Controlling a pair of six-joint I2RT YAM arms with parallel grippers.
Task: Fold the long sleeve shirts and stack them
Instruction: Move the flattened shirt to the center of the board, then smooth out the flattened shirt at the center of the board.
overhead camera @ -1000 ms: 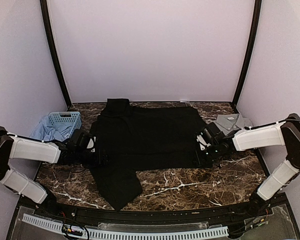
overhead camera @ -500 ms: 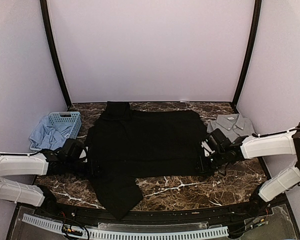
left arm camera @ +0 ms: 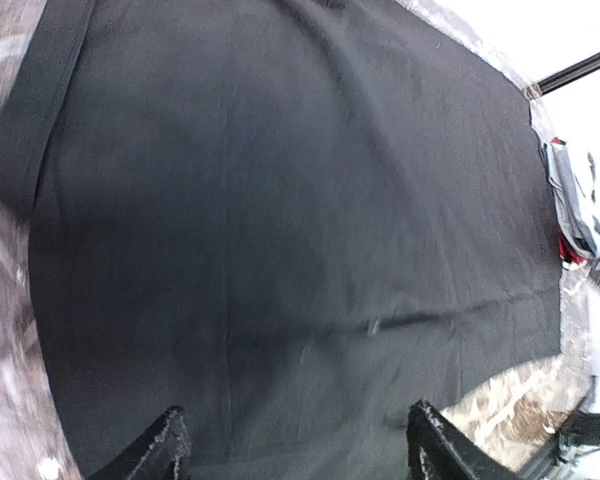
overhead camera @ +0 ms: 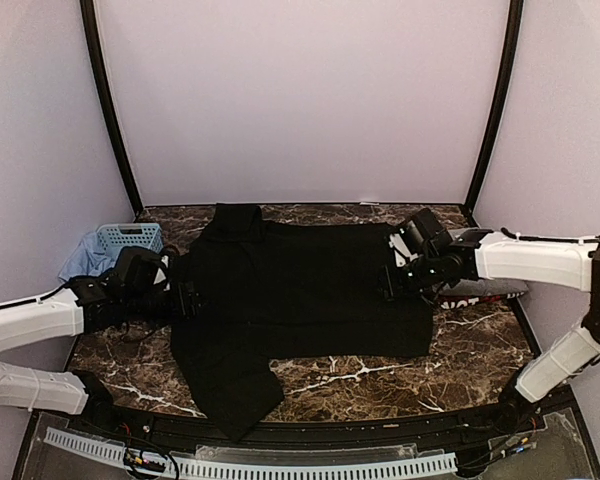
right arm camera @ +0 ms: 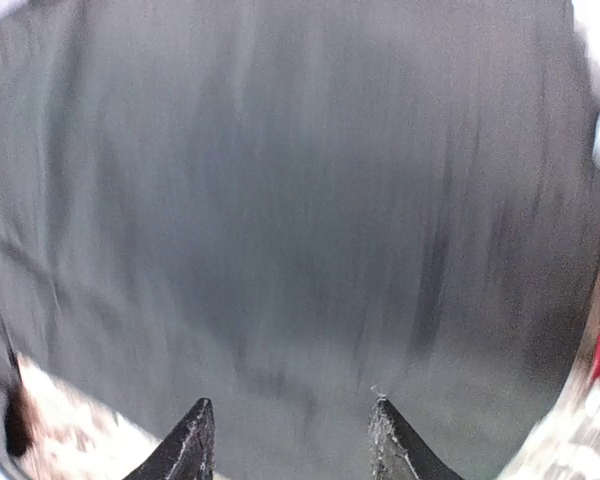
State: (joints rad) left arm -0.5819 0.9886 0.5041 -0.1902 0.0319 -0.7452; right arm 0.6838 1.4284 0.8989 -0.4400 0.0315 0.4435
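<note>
The large black shirt [overhead camera: 300, 290] lies spread flat across the middle of the table, one sleeve trailing toward the front left [overhead camera: 235, 390]. My left gripper [overhead camera: 185, 296] hovers at its left edge. In the left wrist view this gripper [left arm camera: 295, 448] is open over the black cloth [left arm camera: 280, 200], nothing between the fingers. My right gripper [overhead camera: 390, 276] hangs over the shirt's right edge, and in its wrist view it [right arm camera: 290, 440] is open above the black cloth [right arm camera: 300, 180]. A grey shirt [overhead camera: 462, 237] and a red-edged one [overhead camera: 472, 298] lie at the right, mostly hidden by my right arm.
A light-blue lattice basket [overhead camera: 130, 237] stands at the back left with pale blue cloth [overhead camera: 80, 257] in it. Bare marble tabletop [overhead camera: 380, 385] shows along the front. Pale walls and black posts close off the back and sides.
Both grippers have moved away from the front toward the back along the shirt's side edges. The right arm now covers most of the grey shirt. The black shirt's lower right corner lies further right.
</note>
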